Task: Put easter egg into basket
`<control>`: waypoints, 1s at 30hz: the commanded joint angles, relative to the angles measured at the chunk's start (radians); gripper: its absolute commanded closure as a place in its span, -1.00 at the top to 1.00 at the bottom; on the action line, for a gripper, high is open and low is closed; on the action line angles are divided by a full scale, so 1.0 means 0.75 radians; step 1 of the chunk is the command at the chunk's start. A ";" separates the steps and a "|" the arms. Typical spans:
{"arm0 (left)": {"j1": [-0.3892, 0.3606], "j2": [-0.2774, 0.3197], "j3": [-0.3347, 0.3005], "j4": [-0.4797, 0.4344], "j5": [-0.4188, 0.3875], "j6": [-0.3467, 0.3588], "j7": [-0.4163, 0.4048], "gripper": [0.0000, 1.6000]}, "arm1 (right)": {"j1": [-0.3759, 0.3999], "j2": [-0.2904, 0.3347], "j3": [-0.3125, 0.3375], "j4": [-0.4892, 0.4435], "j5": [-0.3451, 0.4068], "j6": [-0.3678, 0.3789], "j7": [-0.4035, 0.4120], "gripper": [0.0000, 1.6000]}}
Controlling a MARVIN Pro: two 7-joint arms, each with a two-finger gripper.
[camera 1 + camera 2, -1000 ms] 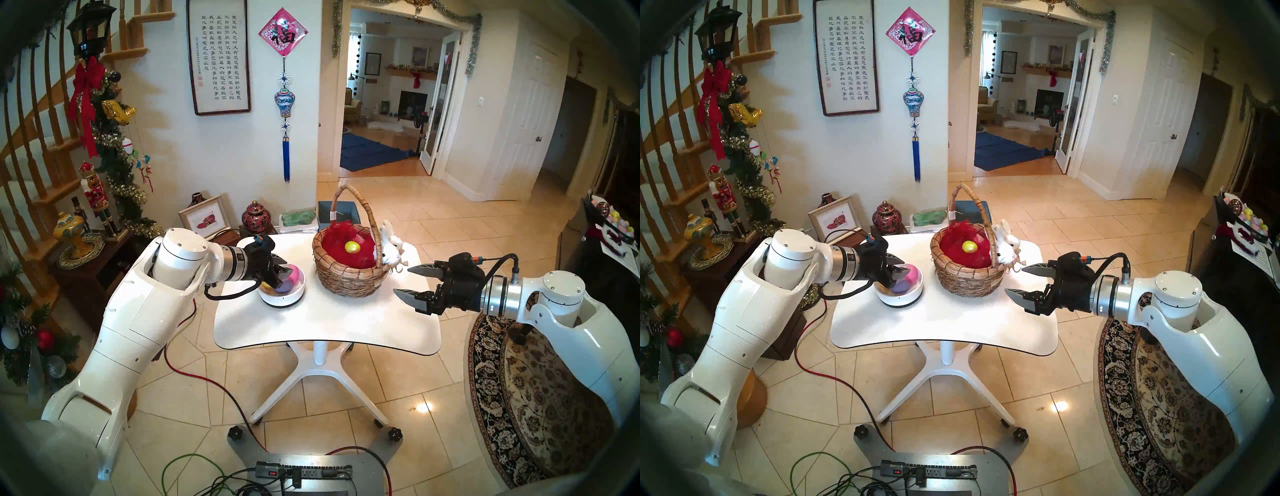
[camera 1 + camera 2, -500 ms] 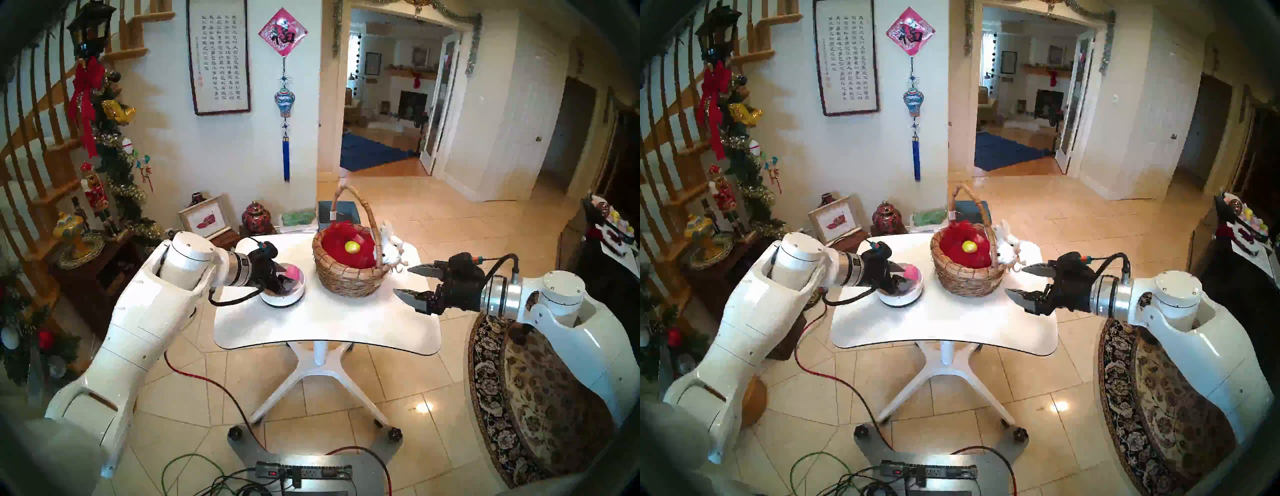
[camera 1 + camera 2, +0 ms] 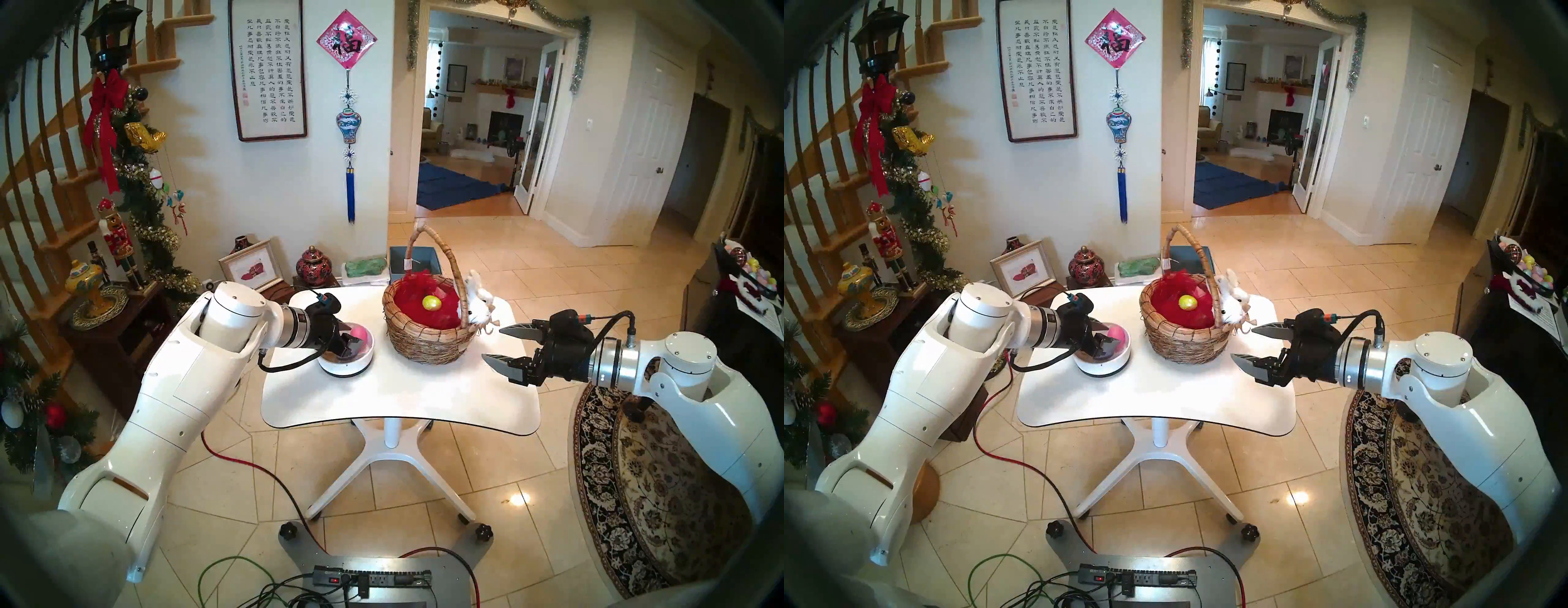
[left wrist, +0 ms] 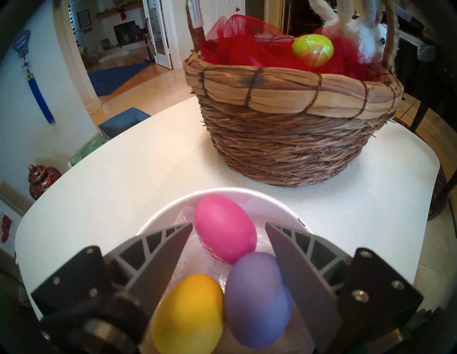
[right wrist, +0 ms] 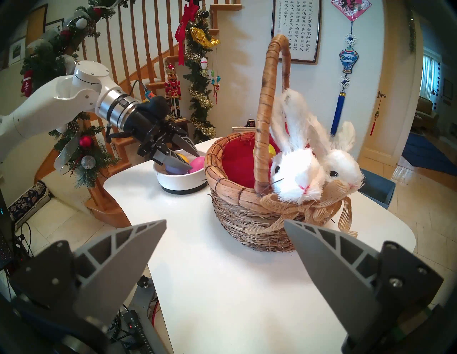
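A white bowl (image 4: 247, 195) at the table's left holds a pink egg (image 4: 225, 228), a purple egg (image 4: 257, 296) and a yellow egg (image 4: 188, 314). My left gripper (image 4: 228, 223) is dipped into the bowl, jaws apart. The purple and yellow eggs lie between its fingers; the pink egg sits at the tips. To the right stands the wicker basket (image 3: 428, 344) with red mesh and a glittery yellow-green egg (image 3: 430, 302) inside. My right gripper (image 3: 492, 344) hovers open and empty just right of the basket.
The white table (image 3: 403, 395) carries only the bowl and the basket. White plush bunnies (image 5: 296, 170) and a burlap bow sit on the basket's right rim under the tall handle (image 5: 269, 103). Stairs, garland and ornaments crowd the left side.
My left arm has pushed slightly forward and the gripper has sunk lower into the bowl over the eggs. The right arm, basket and bowl have stayed put.
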 commanded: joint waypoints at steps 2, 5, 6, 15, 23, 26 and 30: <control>-0.039 -0.014 0.004 0.005 0.002 0.001 0.002 0.54 | 0.002 0.002 0.012 -0.002 0.002 -0.003 -0.002 1.00; -0.039 -0.016 0.007 0.009 0.003 0.000 0.005 0.52 | 0.002 0.002 0.012 -0.002 0.002 -0.003 -0.002 1.00; -0.040 -0.017 0.008 0.011 0.003 0.001 0.007 0.53 | 0.002 0.002 0.012 -0.002 0.002 -0.003 -0.002 1.00; -0.044 -0.018 0.017 0.024 0.002 -0.003 0.012 0.51 | 0.002 0.002 0.012 -0.002 0.002 -0.003 -0.002 1.00; -0.049 -0.021 0.026 0.034 0.007 -0.006 0.019 0.42 | 0.002 0.002 0.012 -0.002 0.002 -0.003 -0.002 1.00; -0.053 -0.023 0.029 0.042 0.010 -0.008 0.021 -0.25 | 0.002 0.002 0.012 -0.002 0.002 -0.003 -0.002 1.00; -0.055 -0.024 0.031 0.044 0.012 -0.009 0.023 -0.34 | 0.002 0.002 0.012 -0.002 0.002 -0.003 -0.002 1.00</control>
